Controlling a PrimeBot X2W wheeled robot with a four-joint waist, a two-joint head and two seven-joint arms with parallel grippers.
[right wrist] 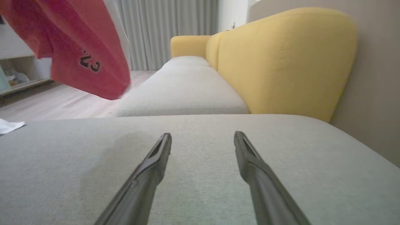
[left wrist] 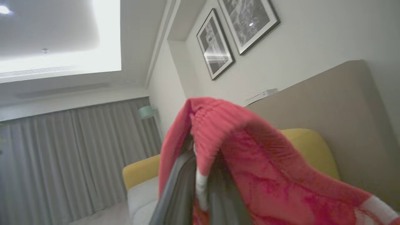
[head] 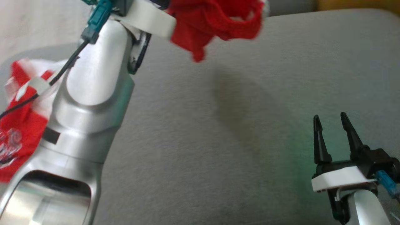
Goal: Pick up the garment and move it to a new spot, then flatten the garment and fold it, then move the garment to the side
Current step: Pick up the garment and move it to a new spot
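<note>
Two grippers are in view. The right gripper (head: 330, 116) is low over the grey cushion (head: 218, 150), its two fingers apart, holding nothing. The left gripper (left wrist: 201, 162) is raised and clamped on one red garment (head: 215, 18), which hangs in the air above the cushion and hides the fingertips. Some red and white cloth (head: 18, 125) behind the left arm (head: 87, 93) may be the same garment; I cannot tell. Further back are one yellow backrest (right wrist: 281, 59), grey curtains (left wrist: 78, 156) and two framed pictures (left wrist: 215, 43).
</note>
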